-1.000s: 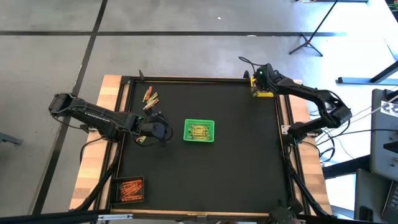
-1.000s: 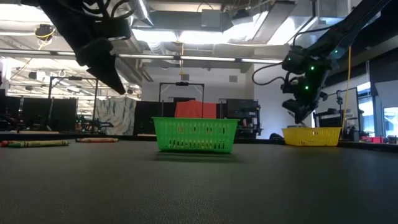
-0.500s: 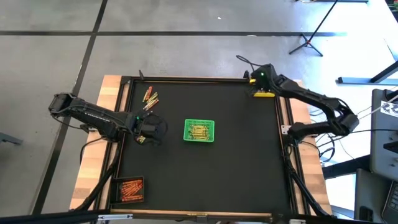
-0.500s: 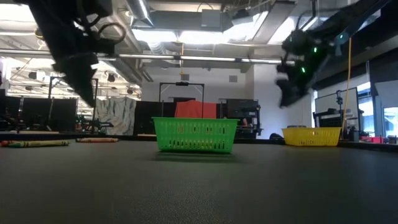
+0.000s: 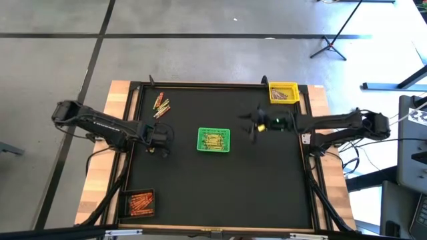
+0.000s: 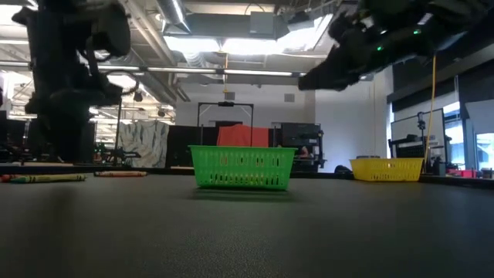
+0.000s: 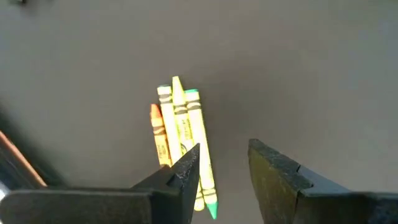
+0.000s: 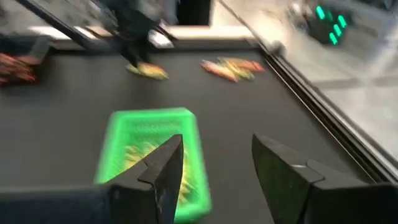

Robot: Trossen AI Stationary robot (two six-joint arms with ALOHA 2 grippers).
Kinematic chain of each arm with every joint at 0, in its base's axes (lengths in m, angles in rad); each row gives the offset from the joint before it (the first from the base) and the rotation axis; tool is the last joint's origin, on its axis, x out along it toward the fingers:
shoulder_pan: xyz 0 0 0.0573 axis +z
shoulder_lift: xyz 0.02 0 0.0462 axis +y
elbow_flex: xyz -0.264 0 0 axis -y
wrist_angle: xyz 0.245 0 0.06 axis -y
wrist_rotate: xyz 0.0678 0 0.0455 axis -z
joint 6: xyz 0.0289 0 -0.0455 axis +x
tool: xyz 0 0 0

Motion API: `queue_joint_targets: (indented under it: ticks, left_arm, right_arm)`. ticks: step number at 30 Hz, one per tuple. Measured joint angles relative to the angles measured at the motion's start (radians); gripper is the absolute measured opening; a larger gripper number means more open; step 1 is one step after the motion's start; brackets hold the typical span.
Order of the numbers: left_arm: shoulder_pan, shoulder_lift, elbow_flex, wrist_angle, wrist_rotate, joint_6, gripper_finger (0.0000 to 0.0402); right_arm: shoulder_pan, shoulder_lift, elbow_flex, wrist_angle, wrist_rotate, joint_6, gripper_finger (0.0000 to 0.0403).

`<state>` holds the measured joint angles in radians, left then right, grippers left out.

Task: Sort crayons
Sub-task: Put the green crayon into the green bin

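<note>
A small bunch of crayons [image 7: 180, 140], one orange, two yellow and one green, lies flat on the black mat [image 5: 220, 187] at its left side [image 5: 152, 149]. My left gripper [image 7: 224, 163] is open just above this bunch, and one finger stands over the green crayon; I cannot tell whether it touches. My right gripper [image 8: 214, 162] is open and empty in the air right of the green basket [image 5: 213, 140], pointing toward it [image 5: 251, 125]. The green basket holds crayons. A second loose heap of crayons [image 5: 161, 104] lies at the far left.
A yellow basket [image 5: 283, 93] with crayons stands at the far right corner. A black basket [image 5: 140, 203] with red and orange crayons stands at the near left corner. A raised dark frame [image 5: 305, 167] rims the mat. Bare mat lies at the near right.
My right gripper has swung from above the yellow basket toward the near edge and the left, and now points at the green basket. My left gripper has gone a little toward the left edge and down, over the small bunch of crayons.
</note>
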<state>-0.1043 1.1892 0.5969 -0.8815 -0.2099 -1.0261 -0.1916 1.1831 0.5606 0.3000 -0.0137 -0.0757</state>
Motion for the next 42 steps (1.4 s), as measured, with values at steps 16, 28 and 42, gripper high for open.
queue_joint_targets:
  ticks: [16,28,42]
  left_arm:
    - [0.094,-0.003,-0.147,0.182,0.084,0.042,0.0119]
    - [0.094,-0.002,-0.146,0.196,0.087,0.135,0.0014]
    - [0.093,0.001,0.194,0.24,-0.02,0.536,0.0011]
  right_arm:
    - [0.297,0.061,-0.114,0.205,0.213,0.03,0.0191]
    - [0.297,0.153,-0.114,0.232,0.213,0.069,0.0191]
    - [0.297,0.163,-0.114,0.231,0.212,0.104,0.0191]
